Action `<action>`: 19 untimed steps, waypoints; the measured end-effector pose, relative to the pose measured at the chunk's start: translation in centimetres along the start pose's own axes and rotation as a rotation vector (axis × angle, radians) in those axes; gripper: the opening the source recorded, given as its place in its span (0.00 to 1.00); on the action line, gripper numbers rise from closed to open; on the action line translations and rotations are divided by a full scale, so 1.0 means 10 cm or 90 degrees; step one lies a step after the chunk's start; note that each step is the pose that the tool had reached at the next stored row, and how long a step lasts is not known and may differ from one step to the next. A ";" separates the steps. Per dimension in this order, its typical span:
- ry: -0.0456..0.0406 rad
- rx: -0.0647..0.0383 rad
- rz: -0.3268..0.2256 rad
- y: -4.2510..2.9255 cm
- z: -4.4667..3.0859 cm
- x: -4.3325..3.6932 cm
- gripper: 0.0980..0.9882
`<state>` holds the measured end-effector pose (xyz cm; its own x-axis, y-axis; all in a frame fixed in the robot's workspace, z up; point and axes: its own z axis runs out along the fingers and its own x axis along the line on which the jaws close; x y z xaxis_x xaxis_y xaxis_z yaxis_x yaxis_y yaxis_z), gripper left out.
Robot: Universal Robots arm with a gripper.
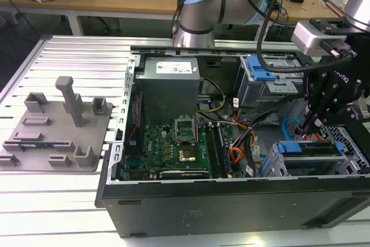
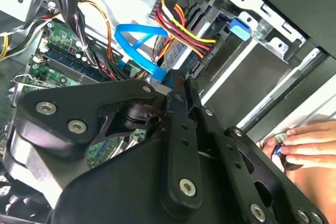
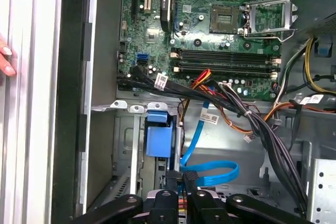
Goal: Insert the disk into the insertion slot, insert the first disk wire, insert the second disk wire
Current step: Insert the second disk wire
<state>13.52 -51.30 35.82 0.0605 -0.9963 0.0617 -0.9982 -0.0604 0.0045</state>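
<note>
Gripper (image 1: 310,124): down inside the open case (image 1: 231,201), its fingers (image 3: 181,182) drawn together on the connector end of the blue cable (image 3: 210,174); fingertips at the rear of the disk.
Disk (image 1: 309,147): seated in the slot (image 1: 277,166), blue carrier edge showing, at the case's front corner on the exterior view's right.
Motherboard (image 1: 179,148): beside the slot, mid-case.
Person's hand (image 2: 304,142): over the table beside the case.
</note>
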 end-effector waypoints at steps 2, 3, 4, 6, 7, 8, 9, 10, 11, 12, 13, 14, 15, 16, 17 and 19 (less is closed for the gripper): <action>-0.0065 0.000 0.002 -0.035 0.012 0.044 0.07; -0.0085 -0.001 0.001 -0.060 0.014 0.056 0.07; -0.0096 -0.002 0.001 -0.079 0.015 0.065 0.07; -0.0108 -0.003 0.001 -0.101 0.031 0.105 0.07; -0.0106 -0.003 0.001 -0.101 0.031 0.106 0.07; -0.0106 -0.003 0.001 -0.101 0.031 0.106 0.07; -0.0106 -0.003 0.001 -0.101 0.031 0.107 0.07; -0.0105 -0.003 0.002 -0.102 0.030 0.102 0.07; -0.0107 -0.003 0.003 -0.103 0.031 0.086 0.07; -0.0112 -0.003 0.005 -0.103 0.032 0.085 0.07; -0.0124 -0.003 0.007 -0.103 0.032 0.085 0.07; -0.0134 -0.003 0.009 -0.103 0.032 0.085 0.07; -0.0142 -0.003 0.009 -0.103 0.032 0.085 0.07; -0.0169 -0.003 0.011 -0.102 0.033 0.087 0.07; -0.0190 -0.003 0.012 -0.103 0.032 0.088 0.07; -0.0228 -0.003 0.012 -0.102 0.033 0.095 0.07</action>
<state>14.60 -52.20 35.54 0.0411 -0.9988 0.0261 -0.9991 -0.0409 0.0078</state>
